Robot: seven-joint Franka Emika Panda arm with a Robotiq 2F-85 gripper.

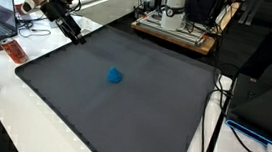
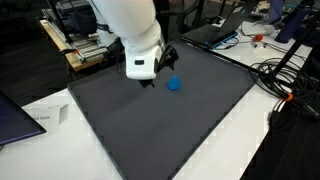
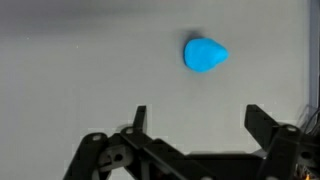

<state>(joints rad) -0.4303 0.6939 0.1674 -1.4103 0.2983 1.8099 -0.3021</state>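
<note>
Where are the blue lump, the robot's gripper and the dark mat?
blue lump [image 3: 205, 55]: wrist view, its middle.
gripper [image 3: 195, 112]: wrist view, midway between its open fingertips.
dark mat [image 1: 143, 112]: in an exterior view, a bare part.

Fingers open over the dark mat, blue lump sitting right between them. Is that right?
Not quite. The fingers are open over the dark mat, but the blue lump is not between them. The wrist view shows it lying on the mat ahead of the fingertips, clear of both.
</note>
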